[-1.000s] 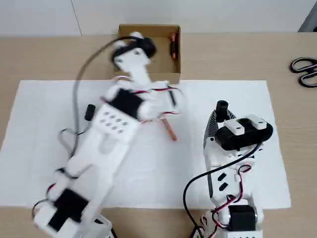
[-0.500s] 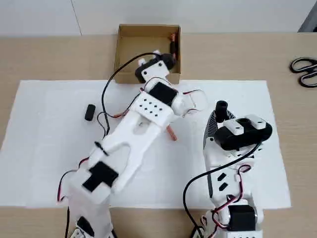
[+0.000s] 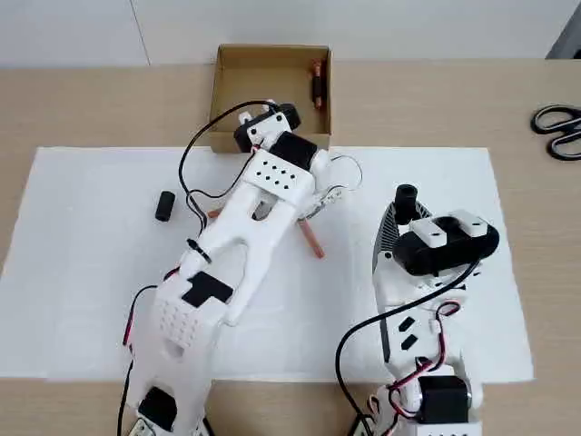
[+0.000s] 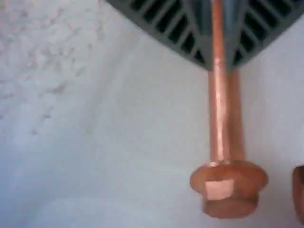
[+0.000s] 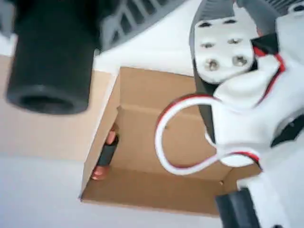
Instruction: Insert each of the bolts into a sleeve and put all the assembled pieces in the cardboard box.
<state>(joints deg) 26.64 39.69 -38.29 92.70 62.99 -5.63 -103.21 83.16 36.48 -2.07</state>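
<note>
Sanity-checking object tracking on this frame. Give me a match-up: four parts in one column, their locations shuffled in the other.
1. loose sleeve
2. held sleeve
3. bolt
4. assembled piece

A. in the cardboard box
B. in the right gripper
C. on the white sheet, left of the left arm
D. on the white sheet, between the arms

Pairs: 1-C, 2-B, 3-D, 4-A

Three sleeves (image 3: pixel 164 205); at least two bolts (image 3: pixel 313 241); one box (image 3: pixel 263 86).

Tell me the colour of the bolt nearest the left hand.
Shiny copper: the long metal bolt shows best in left wrist view.
</note>
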